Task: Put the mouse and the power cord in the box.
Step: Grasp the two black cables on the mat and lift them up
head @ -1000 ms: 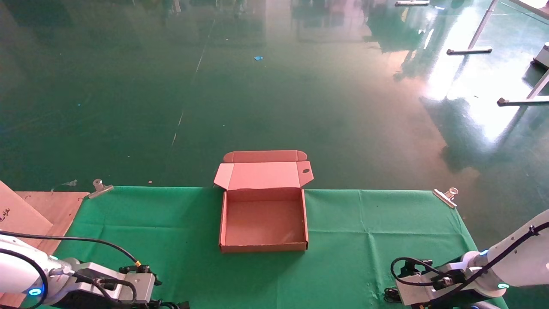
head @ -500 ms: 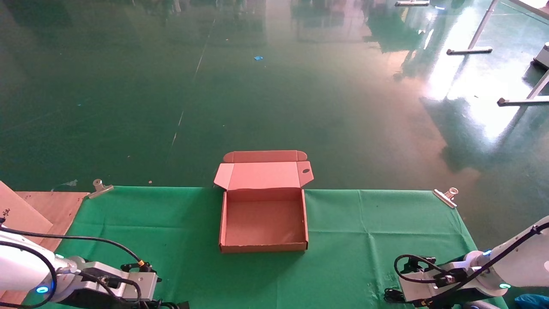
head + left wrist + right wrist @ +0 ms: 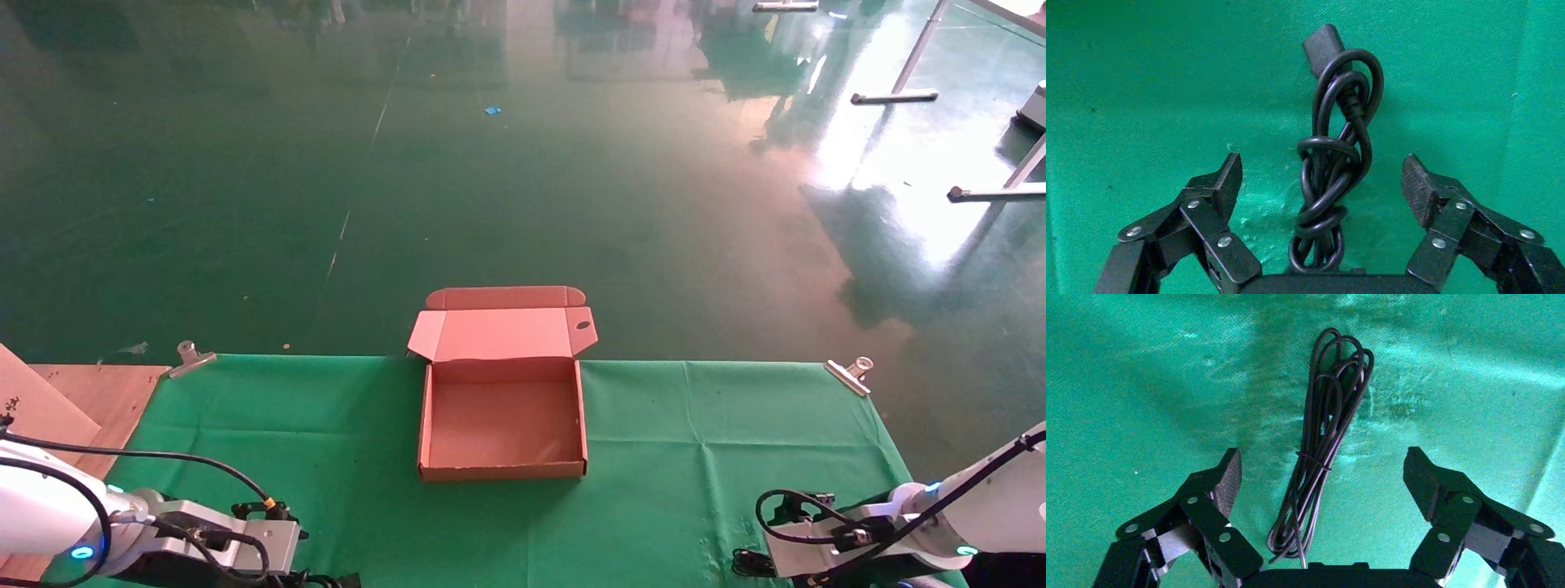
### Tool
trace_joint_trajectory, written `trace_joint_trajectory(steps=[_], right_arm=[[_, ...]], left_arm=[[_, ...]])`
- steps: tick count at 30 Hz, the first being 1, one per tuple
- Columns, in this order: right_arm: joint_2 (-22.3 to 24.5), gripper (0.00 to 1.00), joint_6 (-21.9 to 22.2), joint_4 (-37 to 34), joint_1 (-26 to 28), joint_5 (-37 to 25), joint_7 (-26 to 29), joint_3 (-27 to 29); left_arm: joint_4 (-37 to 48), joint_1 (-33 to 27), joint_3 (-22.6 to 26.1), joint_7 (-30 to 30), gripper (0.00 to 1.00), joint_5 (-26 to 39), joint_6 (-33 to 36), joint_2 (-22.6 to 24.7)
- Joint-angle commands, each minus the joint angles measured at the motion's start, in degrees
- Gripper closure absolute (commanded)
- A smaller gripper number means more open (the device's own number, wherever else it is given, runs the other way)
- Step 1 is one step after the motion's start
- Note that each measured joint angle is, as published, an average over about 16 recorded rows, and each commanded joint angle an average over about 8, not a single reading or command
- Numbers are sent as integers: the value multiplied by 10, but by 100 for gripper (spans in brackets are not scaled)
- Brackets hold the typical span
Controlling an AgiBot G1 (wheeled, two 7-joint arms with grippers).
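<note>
Both arms sink a touch lower toward the near edge of the tabletop [image 3: 719, 425] compared with a second ago, both by about the same amount. To me that reads as both settling onto their targets, so this is the grab step and nothing is packed yet.

The left end effector [image 3: 1321, 174] sits at the near left corner, spread wide open and gripping nothing. The power cord [image 3: 1333, 159] lies right between its fingers [image 3: 1226, 177], knotted up, running lengthwise away from the wrist with the plug at the far end. Neither finger touches it yet, and it looks nicely centred for a straight close.

The right end effector [image 3: 1321, 468] is at the near right corner, also wide open and empty. It straddles a thin cable bundle [image 3: 1324, 441] lying flat on the cloth. That's probably the mouse's lead, but the mouse itself doesn't show anywhere, so I can't say where it is.

The box [image 3: 502, 469] hasn't budged. It sits mid-tabletop against the far edge with its lid flipped back, it's empty, and it's well apart from both arms.
</note>
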Motion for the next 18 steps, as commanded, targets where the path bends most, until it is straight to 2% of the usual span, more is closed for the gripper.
trace_joint_trajectory(steps=[1,18], right_arm=[[-1,100,3,-4,1,0,-2,0],[4,100,16,-17,7,8,-10,6]], left_arm=[[3,-1,0,3,100,0,-1,0],[16,-4,-2,12,100,-3,-4,-2]])
